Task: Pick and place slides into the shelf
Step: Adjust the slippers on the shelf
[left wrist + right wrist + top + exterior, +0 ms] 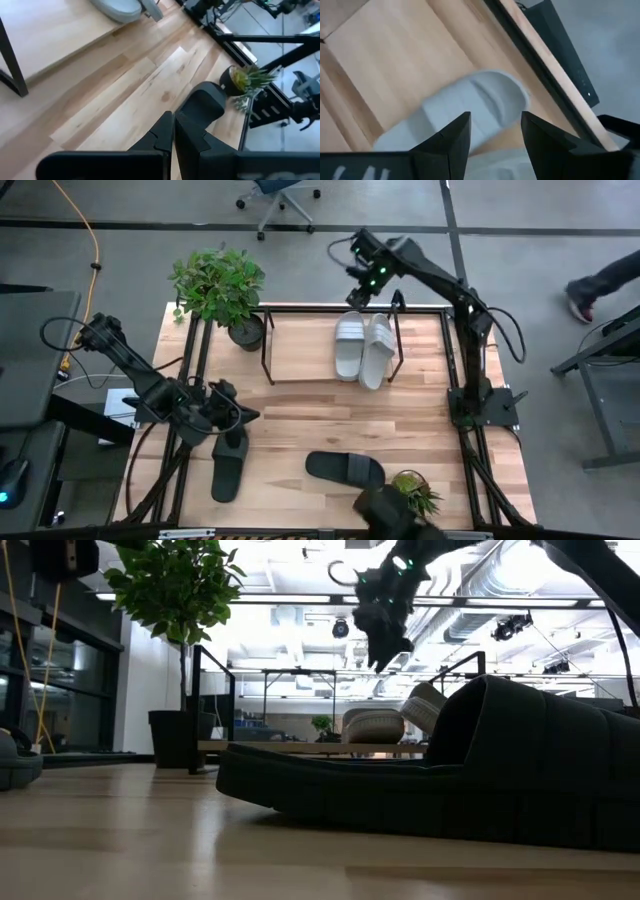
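From above, right gripper (356,298) open over two grey slides (363,347) in the shelf (268,340), left gripper (240,416) shut beside a black slide (229,463); from its wrist, another black slide (202,104) ahead, probably light, bendy rubber, best pinched by the strap.

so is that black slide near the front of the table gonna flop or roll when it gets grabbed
The black slide looks like thick moulded rubber, so probably bendy but not floppy. It lies flat on its sole, so rolling seems unlikely. Its raised strap should give fingers a hold.
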